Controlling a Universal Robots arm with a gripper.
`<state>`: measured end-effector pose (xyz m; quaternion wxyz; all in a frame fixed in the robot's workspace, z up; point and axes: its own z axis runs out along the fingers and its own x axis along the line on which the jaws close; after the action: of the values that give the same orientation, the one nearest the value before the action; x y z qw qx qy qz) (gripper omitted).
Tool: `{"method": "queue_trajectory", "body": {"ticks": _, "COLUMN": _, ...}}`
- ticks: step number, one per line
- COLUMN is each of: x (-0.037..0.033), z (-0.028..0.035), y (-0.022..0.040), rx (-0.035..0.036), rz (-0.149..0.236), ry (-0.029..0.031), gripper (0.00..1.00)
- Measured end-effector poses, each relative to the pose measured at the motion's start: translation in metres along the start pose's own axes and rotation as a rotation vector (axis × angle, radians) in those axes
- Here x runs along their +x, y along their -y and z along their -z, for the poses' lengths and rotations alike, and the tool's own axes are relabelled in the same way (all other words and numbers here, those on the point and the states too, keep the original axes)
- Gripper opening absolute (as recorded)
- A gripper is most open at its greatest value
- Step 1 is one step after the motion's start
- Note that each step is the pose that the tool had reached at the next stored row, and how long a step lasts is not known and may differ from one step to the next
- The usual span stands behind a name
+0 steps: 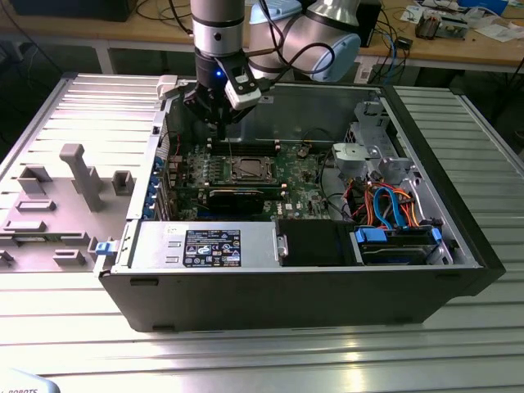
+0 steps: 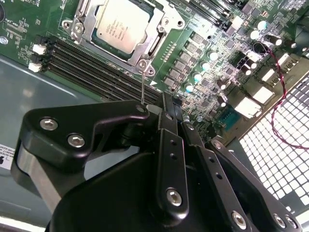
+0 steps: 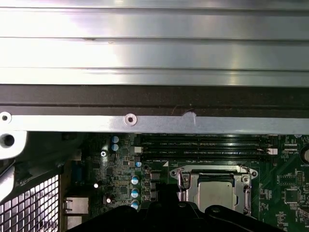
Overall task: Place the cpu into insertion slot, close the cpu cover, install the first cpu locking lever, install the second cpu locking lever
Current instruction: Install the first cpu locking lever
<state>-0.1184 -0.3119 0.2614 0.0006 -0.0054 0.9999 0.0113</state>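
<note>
The cpu (image 2: 120, 24) lies in the insertion slot (image 1: 250, 169) on the green board, silvery top up. The cpu cover (image 2: 155, 42) lies flat over it as a metal frame around the chip; both wrist views show this, with the cpu (image 3: 215, 192) and the cpu cover (image 3: 212, 170) near the picture's edge in the first. A thin locking lever (image 2: 143, 84) stands up from the socket's corner toward my gripper (image 2: 172, 104). Its tip ends against the side of one black finger (image 2: 164, 108). The fingers look shut together. In the exterior view my gripper (image 1: 219, 124) hovers just behind the socket.
The open computer case (image 1: 442, 270) surrounds the board, its back wall close behind the gripper. Memory slots (image 2: 87, 63) run beside the socket. A long black card (image 1: 237, 196), a silver-grey power supply (image 1: 205, 246) and a drive cage with blue and orange cables (image 1: 393, 213) fill the front.
</note>
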Motion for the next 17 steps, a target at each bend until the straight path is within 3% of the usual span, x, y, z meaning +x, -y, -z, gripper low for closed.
{"method": "queue_trajectory", "body": {"ticks": 17, "x": 0.0017, "z": 0.0000, "y": -0.0006, "rx": 0.0000, "rz": 0.000, "ry": 0.0046, "gripper": 0.11}}
